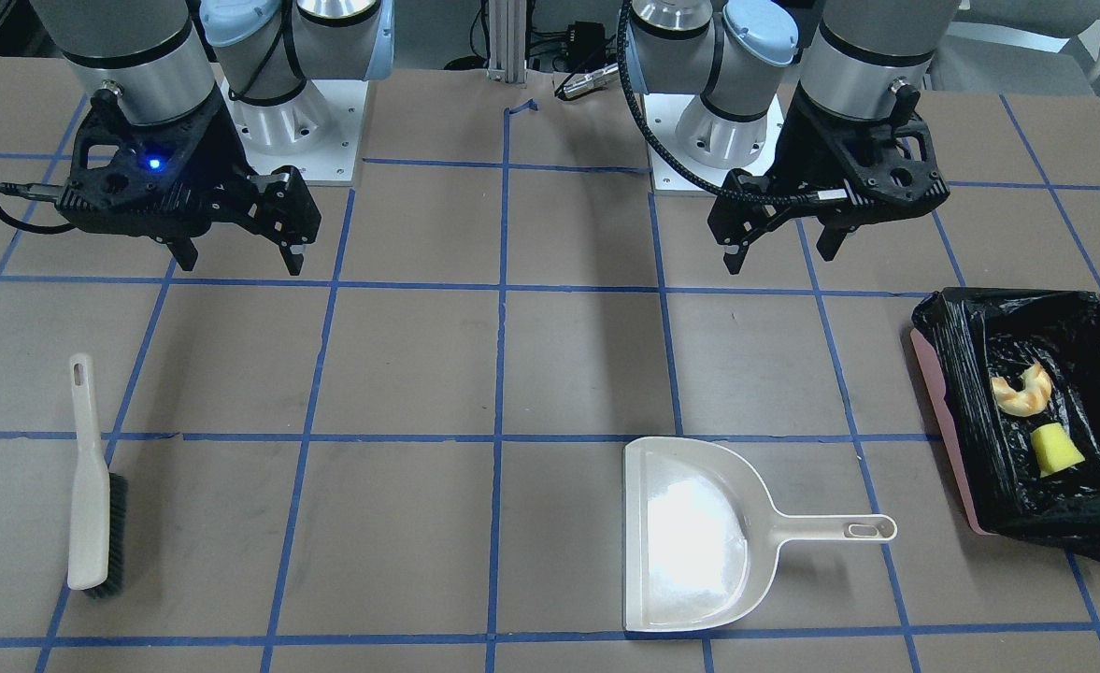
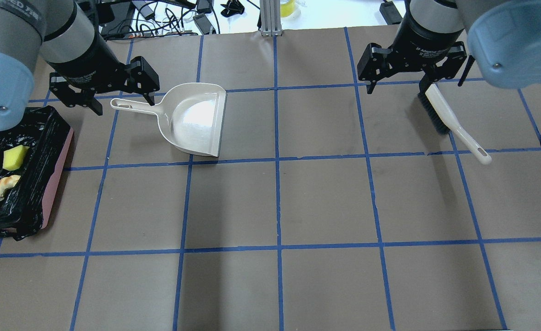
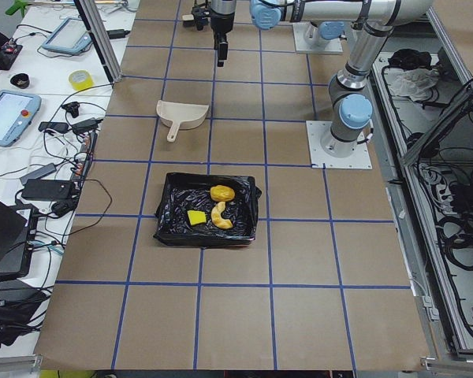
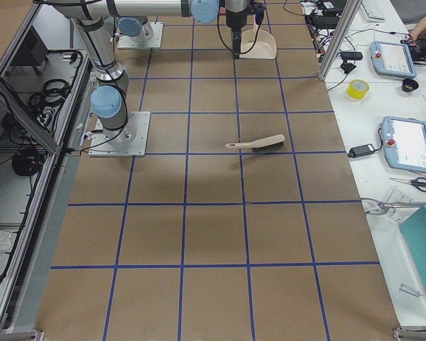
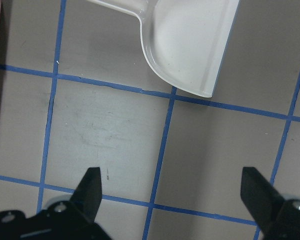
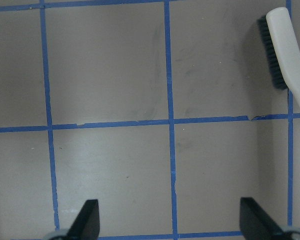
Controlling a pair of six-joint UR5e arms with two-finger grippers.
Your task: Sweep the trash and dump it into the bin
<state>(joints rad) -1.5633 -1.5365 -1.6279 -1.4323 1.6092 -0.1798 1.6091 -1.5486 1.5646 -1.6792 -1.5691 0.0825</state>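
The bin, a pink box lined with a black bag, sits at my left end of the table and also shows in the overhead view. In it lie the croissant, the green-and-yellow sponge and the potato-like lump. The empty cream dustpan lies flat on the table. The brush lies flat on the right side. My left gripper is open and empty above bare table on my side of the dustpan. My right gripper is open and empty above bare table beside the brush.
Blue tape lines grid the brown table. The two arm bases stand at the robot's edge. Side benches carry tablets, a yellow tape roll and cables beyond the table's far edge.
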